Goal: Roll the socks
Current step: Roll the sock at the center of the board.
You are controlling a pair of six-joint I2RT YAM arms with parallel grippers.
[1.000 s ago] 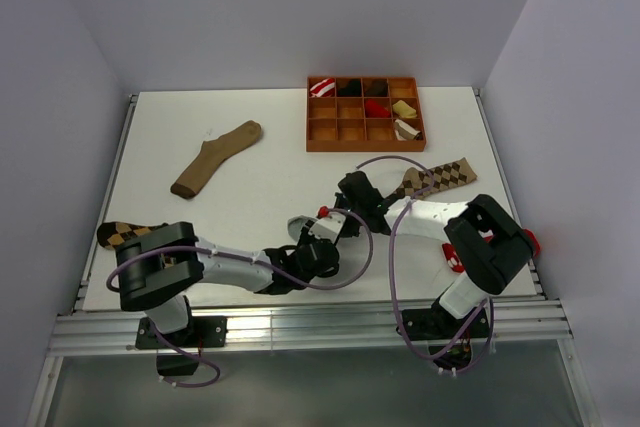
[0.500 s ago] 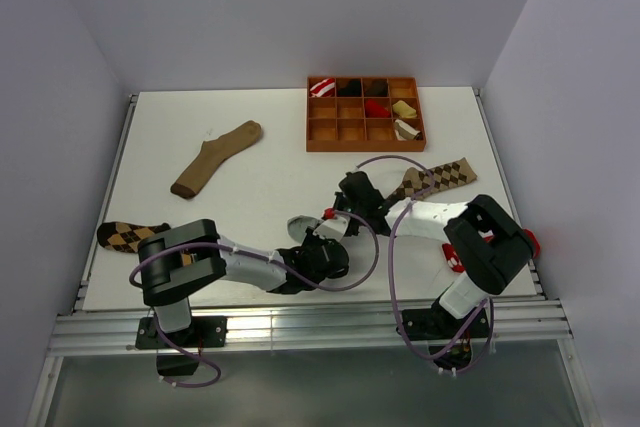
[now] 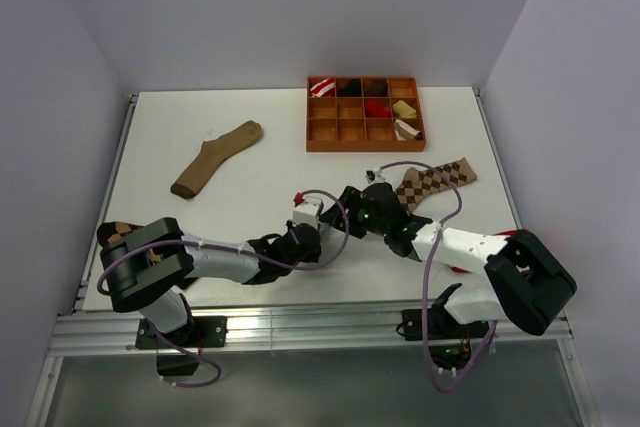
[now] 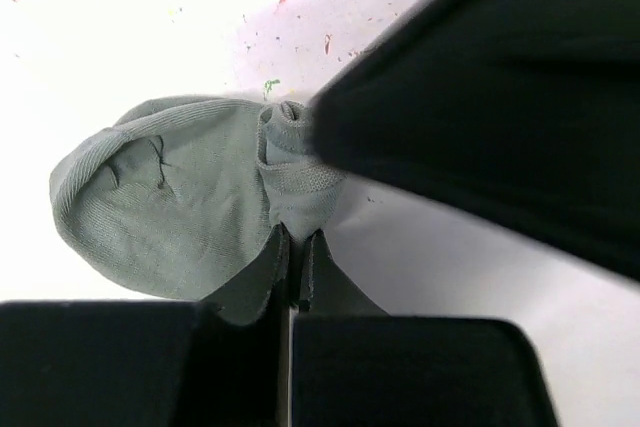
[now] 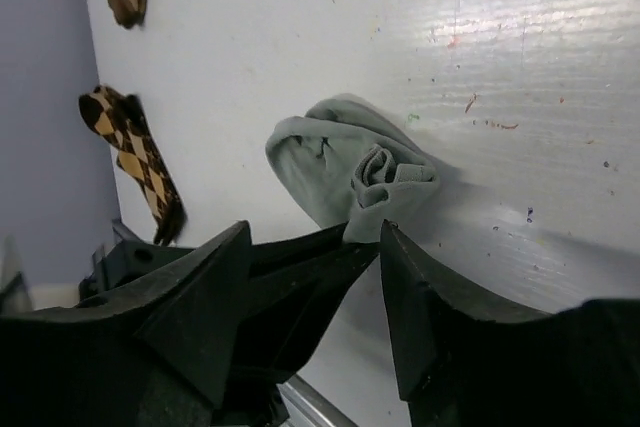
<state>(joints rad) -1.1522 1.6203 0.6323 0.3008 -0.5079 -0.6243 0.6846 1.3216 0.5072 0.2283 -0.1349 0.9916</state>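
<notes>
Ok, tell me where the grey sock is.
In wrist views, the grey sock lies part-rolled on the table, front centre, pinched by the left gripper, the open right gripper beside it.

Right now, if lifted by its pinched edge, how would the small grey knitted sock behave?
The small grey knitted sock looks thin and creased, so it would probably droop limply. Its loosely rolled end may unravel, since only the left fingers pinch it. Small, so likely light.
</notes>
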